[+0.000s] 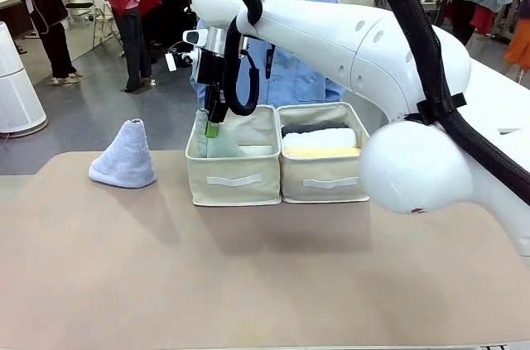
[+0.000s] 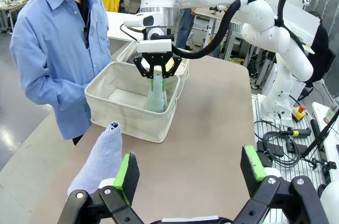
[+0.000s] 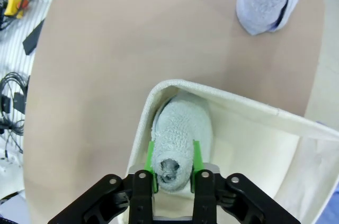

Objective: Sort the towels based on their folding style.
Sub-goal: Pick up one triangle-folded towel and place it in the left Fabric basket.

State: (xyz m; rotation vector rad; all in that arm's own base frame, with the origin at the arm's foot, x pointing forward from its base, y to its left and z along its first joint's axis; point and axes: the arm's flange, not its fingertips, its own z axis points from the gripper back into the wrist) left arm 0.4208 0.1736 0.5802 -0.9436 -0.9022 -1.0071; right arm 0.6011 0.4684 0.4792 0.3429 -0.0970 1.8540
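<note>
The right gripper [image 3: 173,161] pinches the tip of the grey-green cone towel [image 3: 183,128], which stands against a corner wall of the left bin [image 1: 235,180], centre of the front view. The left gripper [image 2: 190,173] is spread and empty at the lower edge of its wrist view. Risk: on release the cone may slump or unfold, and a pad snagged in the terry could drag it out.

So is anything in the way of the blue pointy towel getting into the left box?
The table between the lavender-blue towel and the left bin is bare, but the right gripper is down in that bin, clamped on the grey-green towel, on the side facing it.
</note>
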